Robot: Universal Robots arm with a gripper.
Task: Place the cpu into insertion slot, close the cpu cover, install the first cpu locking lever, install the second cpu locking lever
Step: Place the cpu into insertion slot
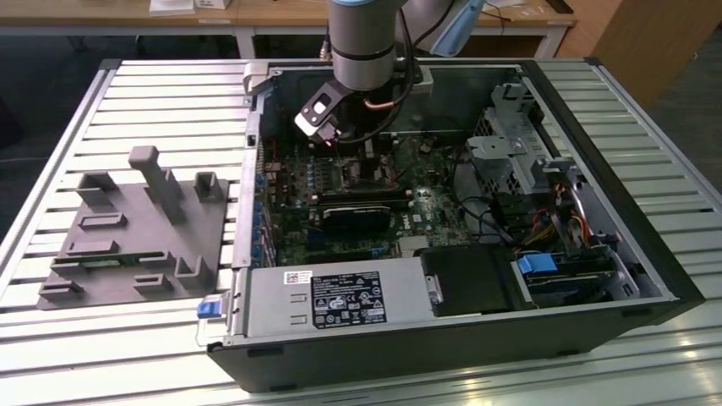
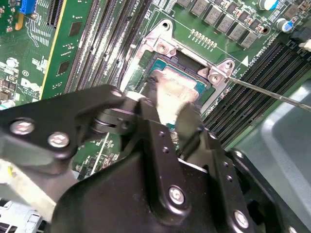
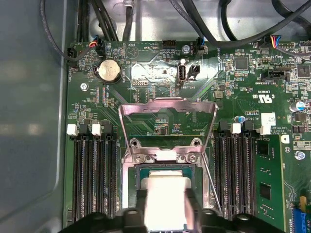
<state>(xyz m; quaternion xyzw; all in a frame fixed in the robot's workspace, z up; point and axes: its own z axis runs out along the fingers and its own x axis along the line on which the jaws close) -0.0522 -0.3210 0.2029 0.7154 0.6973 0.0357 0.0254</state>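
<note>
Hold black claw part open over flat silver-grey square cpu (image 3: 165, 191), level and square in silver-rimmed insertion slot (image 3: 129, 189), clear of raised silver-framed cpu cover (image 3: 146, 103).

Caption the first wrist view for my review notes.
Gripper part open over the small flat silver-grey square cpu in the silver-rimmed square insertion slot, thin silver metal cpu cover raised open.

- A dull, smooth metal top is seen on the small flat square silver-grey cpu (image 3: 165, 201).
- Bright polished metal is shown by the thin silver frame-shaped cpu cover (image 3: 167, 103).
- A glossy lacquer is carried by the dark green circuit board (image 3: 155, 73).
- A matt finish is shown by the black angular gripper (image 2: 169, 103).
</note>
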